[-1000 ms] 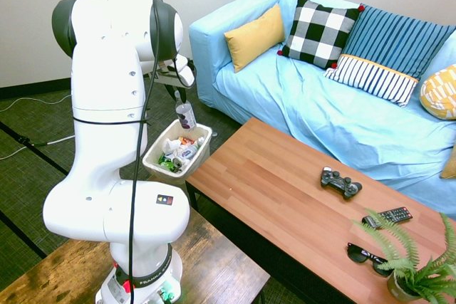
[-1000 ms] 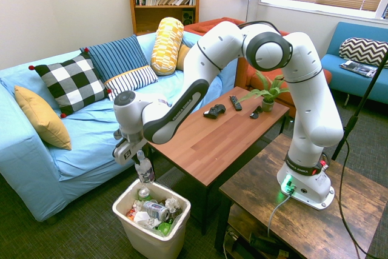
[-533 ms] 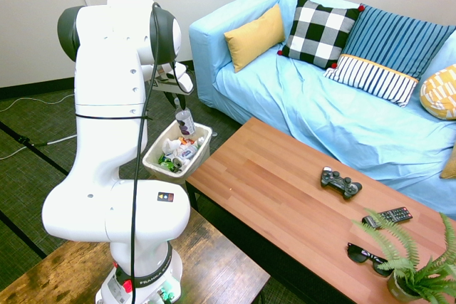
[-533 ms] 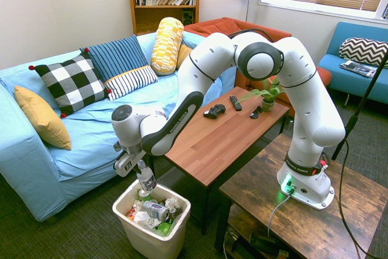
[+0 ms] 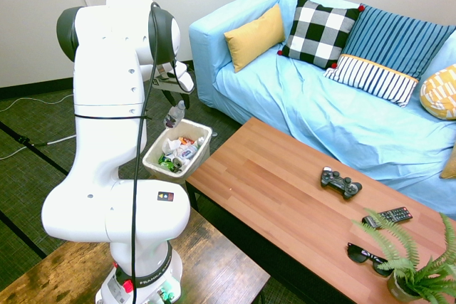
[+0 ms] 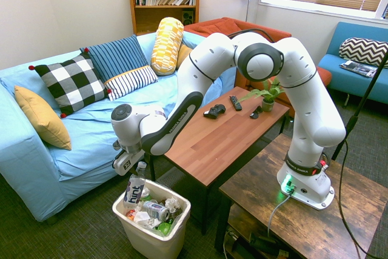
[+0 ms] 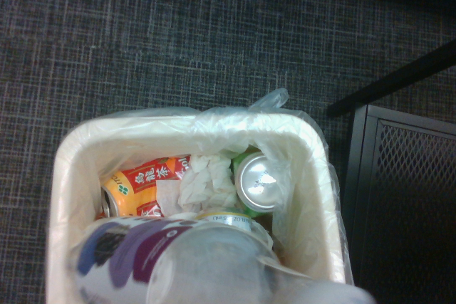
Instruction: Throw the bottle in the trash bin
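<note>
Bottle loose just under the fingers, over the bin's rim

The fingers [image 6: 134, 166] stand apart, clamped on nothing; the bottle [image 6: 134, 188] tilts just below them, over the near-sofa rim of the trash bin [image 6: 145, 242]. The bin holds cans and crumpled paper, with open carpet [image 6: 73, 238] on its outer side and the counter [image 6: 221, 131] edge just beside.

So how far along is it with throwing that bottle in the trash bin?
Nearly done. The arm has carried the bottle over the trash bin, and the gripper has its jaws apart. The bottle is tilted at the rim, cap up, dropping among the cans and paper. Left: it settling inside and the arm pulling away.
</note>
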### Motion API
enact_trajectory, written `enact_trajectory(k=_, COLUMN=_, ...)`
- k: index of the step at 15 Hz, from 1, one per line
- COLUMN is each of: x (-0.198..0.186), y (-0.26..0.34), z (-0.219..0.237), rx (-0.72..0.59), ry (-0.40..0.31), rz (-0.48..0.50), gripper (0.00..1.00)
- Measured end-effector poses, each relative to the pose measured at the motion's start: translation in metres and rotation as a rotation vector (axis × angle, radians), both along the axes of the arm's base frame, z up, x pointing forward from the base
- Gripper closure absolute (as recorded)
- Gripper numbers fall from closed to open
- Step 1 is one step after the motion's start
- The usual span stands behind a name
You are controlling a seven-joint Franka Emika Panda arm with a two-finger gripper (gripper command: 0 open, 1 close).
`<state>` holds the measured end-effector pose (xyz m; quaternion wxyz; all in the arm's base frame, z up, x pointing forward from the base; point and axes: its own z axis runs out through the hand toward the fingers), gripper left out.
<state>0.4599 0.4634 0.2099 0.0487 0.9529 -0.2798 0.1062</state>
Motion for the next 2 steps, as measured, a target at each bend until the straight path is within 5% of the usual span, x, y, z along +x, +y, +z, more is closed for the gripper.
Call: enact_trajectory(k=2, x=-0.0021, y=0.0027, z=0.0005, rx=0.002, ry=-0.002, rz=-0.002, gripper=0.00)
